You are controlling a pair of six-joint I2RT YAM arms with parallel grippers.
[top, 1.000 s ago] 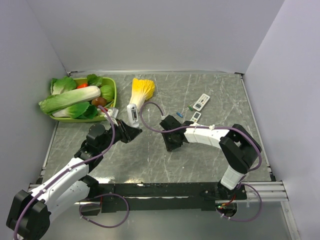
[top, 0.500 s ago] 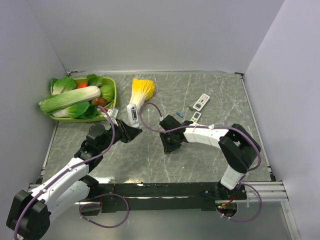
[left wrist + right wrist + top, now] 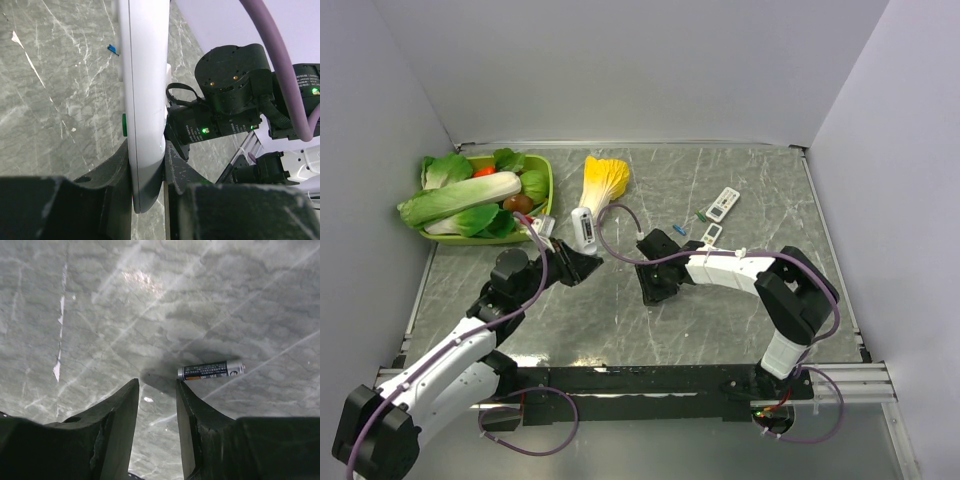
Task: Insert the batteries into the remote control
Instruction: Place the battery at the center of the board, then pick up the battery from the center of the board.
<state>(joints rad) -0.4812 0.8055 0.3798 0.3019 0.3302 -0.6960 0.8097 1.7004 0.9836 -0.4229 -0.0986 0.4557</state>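
My left gripper [image 3: 578,264] is shut on the lower end of a white remote control [image 3: 584,229]. In the left wrist view the remote [image 3: 144,90] stands edge-on between the jaws of that gripper [image 3: 147,152]. My right gripper [image 3: 655,284] is open and low over the table. In the right wrist view a dark battery with a silver end [image 3: 211,370] lies on the table, touching the tip of the right finger of that gripper [image 3: 157,383]. A blue battery [image 3: 679,228] and a green battery [image 3: 701,216] lie further back. The blue one also shows in the left wrist view [image 3: 112,48].
A second white remote [image 3: 722,203] and a smaller white one lie at the back right. A green basket [image 3: 548,190] of toy vegetables stands at the back left. A yellow-leaved toy cabbage [image 3: 605,177] lies beside the held remote.
My right gripper has shifted slightly to the left, towards the left gripper. The left gripper and the remote have barely moved.
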